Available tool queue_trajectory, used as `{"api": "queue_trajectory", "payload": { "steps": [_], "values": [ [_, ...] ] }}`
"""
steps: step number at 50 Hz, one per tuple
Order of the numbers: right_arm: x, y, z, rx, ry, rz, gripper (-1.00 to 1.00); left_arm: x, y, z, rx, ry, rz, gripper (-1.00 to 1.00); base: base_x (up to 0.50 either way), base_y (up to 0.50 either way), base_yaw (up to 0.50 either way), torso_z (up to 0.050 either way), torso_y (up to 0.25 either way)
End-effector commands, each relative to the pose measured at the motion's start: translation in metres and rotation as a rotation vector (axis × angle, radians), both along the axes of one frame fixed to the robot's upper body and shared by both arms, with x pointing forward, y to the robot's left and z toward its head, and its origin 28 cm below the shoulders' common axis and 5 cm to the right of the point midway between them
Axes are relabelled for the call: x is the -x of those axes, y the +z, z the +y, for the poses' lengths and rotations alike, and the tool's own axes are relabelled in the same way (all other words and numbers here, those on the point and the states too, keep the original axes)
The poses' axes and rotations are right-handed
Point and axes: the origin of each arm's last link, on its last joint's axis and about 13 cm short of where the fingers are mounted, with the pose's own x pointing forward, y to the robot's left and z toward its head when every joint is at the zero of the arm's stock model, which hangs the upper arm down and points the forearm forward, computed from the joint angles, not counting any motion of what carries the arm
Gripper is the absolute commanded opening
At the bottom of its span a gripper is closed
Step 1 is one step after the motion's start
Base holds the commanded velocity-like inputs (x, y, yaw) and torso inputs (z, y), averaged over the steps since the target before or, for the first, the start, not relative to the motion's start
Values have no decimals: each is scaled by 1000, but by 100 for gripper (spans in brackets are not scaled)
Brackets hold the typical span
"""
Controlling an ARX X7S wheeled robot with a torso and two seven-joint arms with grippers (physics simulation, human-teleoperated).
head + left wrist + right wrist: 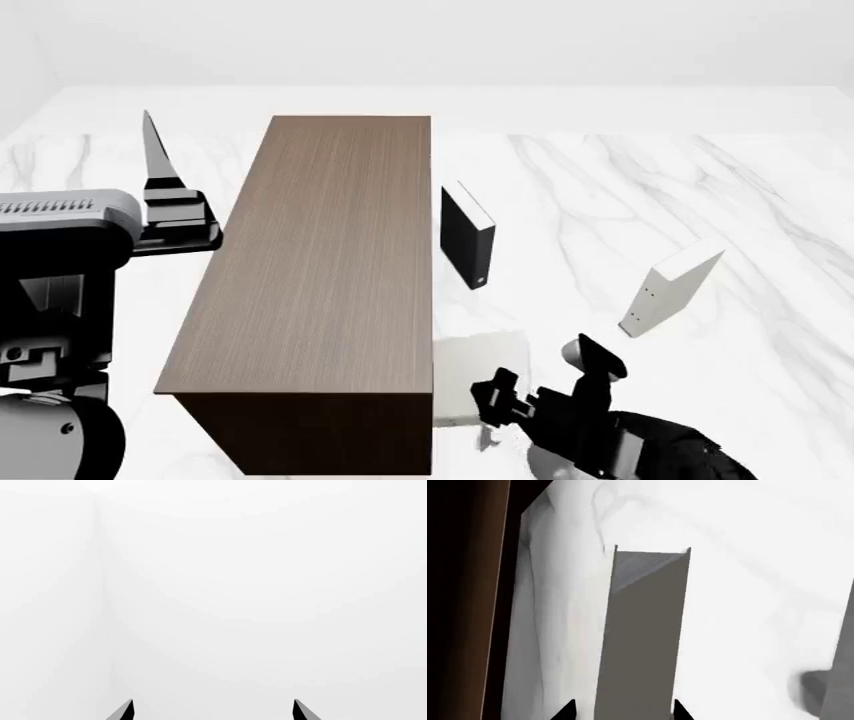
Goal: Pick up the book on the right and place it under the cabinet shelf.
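The book [470, 372], thin and white with a near-square cover, is off the marble beside the front right corner of the dark-brown cabinet shelf [320, 270]. My right gripper [498, 402] is shut on it. In the right wrist view the book's grey narrow edge [640, 645] runs out from between the fingertips of the gripper [624, 707], with the cabinet's dark side [467, 605] next to it. My left gripper [158, 160] is raised left of the cabinet. Its fingertips stand wide apart and empty in the left wrist view [213, 710], facing a white wall.
A black book with white pages [466, 238] stands upright just right of the cabinet's middle. A thicker white book [663, 292] with two small dots on its face stands further right. White marble surface [601, 180] lies around them.
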Motion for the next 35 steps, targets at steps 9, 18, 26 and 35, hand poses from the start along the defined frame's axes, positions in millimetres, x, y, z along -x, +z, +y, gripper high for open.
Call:
{"api": "queue_trajectory", "payload": {
  "steps": [9, 18, 26, 35],
  "values": [
    [28, -43, -2, 484, 84, 106, 100, 1, 0, 0, 0, 0, -2, 100, 0, 0, 2, 0, -5],
    [29, -32, -2, 603, 67, 49, 100, 1, 0, 0, -1, -1, -3, 100, 0, 0, 2, 0, -5],
    [28, -15, -4, 745, 20, -34, 100, 1, 0, 0, -2, -2, -3, 100, 0, 0, 0, 0, -4],
    [30, 0, -11, 821, -44, -86, 100, 1, 0, 0, -3, 0, -3, 100, 0, 0, -3, 0, -2]
  ]
}}
